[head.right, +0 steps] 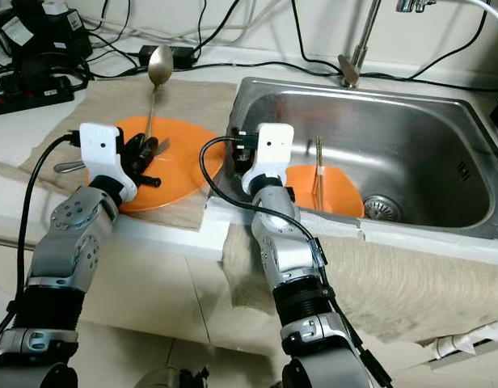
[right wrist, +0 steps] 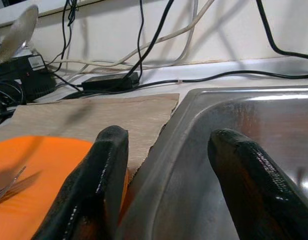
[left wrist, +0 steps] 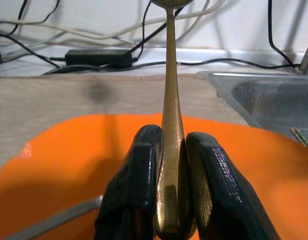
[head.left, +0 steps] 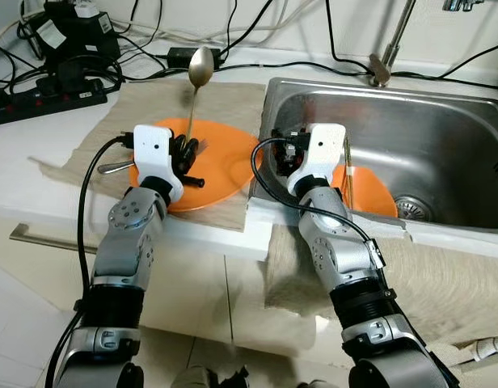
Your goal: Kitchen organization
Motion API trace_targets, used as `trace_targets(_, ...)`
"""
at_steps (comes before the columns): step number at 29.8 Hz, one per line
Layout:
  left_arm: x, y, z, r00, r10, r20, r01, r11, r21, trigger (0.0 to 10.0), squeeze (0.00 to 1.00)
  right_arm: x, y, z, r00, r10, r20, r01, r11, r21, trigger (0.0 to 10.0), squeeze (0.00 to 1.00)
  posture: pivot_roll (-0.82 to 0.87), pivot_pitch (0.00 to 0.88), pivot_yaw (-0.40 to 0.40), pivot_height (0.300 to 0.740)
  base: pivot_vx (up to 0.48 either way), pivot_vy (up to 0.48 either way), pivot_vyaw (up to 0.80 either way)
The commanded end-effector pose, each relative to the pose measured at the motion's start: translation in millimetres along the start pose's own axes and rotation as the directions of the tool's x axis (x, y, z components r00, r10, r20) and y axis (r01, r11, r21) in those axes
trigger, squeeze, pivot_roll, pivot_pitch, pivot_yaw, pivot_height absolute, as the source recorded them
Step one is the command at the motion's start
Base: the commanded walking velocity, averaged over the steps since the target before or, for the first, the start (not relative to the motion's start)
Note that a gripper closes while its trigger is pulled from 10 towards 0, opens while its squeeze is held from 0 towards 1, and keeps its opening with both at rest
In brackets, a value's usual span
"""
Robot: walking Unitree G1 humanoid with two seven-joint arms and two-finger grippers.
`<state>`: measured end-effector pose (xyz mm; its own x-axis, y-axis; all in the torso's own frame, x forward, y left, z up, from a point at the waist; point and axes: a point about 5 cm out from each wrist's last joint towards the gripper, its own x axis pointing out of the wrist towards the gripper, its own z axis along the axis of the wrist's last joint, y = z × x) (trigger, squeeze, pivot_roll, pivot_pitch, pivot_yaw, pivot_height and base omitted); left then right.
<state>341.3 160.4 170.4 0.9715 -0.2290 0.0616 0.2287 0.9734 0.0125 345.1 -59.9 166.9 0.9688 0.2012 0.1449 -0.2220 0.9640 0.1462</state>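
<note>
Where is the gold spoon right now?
The gold spoon is up in the air on the robot's left, pinched by the left gripper above the orange plate on the counter, beside the sink.

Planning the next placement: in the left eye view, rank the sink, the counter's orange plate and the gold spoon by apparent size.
1. sink
2. orange plate
3. gold spoon, held upright in the left claw; its bowl looks smallest by far.

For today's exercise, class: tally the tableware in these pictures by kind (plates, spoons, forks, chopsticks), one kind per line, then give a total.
Round orange plates: 2, one on the counter mat, one in the sink
Gold metal spoon, clamped in the left gripper: 1
Silver metal fork on the counter plate: 1
Thin chopsticks on the sink plate: 1 pair
Total: 5
</note>
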Motion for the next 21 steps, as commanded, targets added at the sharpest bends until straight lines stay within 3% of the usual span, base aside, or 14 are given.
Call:
trace_targets(1, 2.1, 0.1, 3.3, 1.0, -0.01, 0.009, 0.01, 1.0, 0.008, 0.0, 0.44, 2.9, 0.8, 5.2, 1.0, 0.008, 0.007, -0.008, 1.0, -0.013, 10.0, 1.0, 0.08, 0.013, 0.044, 0.74, 0.0, 0.0, 0.0)
trace_targets(21, -1.0, -0.5, -2.1, 1.0, -0.012, 0.001, 0.012, 1.0, -0.007, 0.0, 0.45, 0.3, -0.5, 2.1, 1.0, 0.023, -0.018, -0.024, 0.998, -0.062, 10.0, 1.0, 0.08, 0.024, 0.036, 0.74, 0.0, 0.0, 0.0)
